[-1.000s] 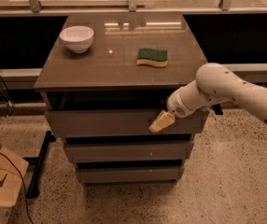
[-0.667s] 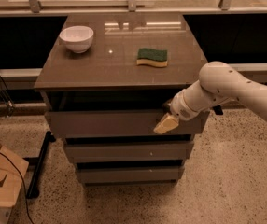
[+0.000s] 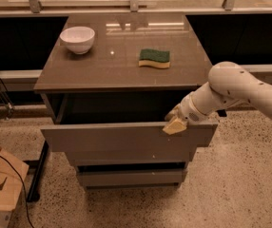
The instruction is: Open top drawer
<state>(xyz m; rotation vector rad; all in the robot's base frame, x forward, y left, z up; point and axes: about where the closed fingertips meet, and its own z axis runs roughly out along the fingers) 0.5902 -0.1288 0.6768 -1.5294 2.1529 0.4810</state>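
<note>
Speckled stone floor (image 3: pixel 240 189), grey-brown cabinet: top drawer (image 3: pixel 117 139) found pulled out

Floor is pale terrazzo, lit warm. Behind the cabinet runs a long, low black unit with a pale ledge and metal uprights along the far edge of the scene.

Cabinet tabletop (image 3: pixel 121 70): glossy and brown, carrying two items. A white bowl (image 3: pixel 77 38) stands upright at the far left corner. A green-and-yellow sponge (image 3: pixel 154 58) lies flat right of centre, well apart from the bowl.

Top drawer: its wide flat front stands forward of the tabletop's near edge, towards the viewer, with a dark open gap between the front and the cabinet body. The drawer's inside is in shadow and its contents cannot be made out. The front sits level and has no handle.

Lower drawer front (image 3: pixel 131 177): narrower, set back beneath the top drawer, closed flush with the carcass.

Gripper (image 3: pixel 174 122): placed at the right end of the top drawer's upper edge, its tan tip lying against the front. It is nearly closed on that edge, not spread. The white arm (image 3: pixel 240 91) enters from the right and slopes down to the left.

Left side: a cardboard box (image 3: pixel 0 189) sits on the floor at the near left, with a black cable (image 3: pixel 3 158) trailing across it
</note>
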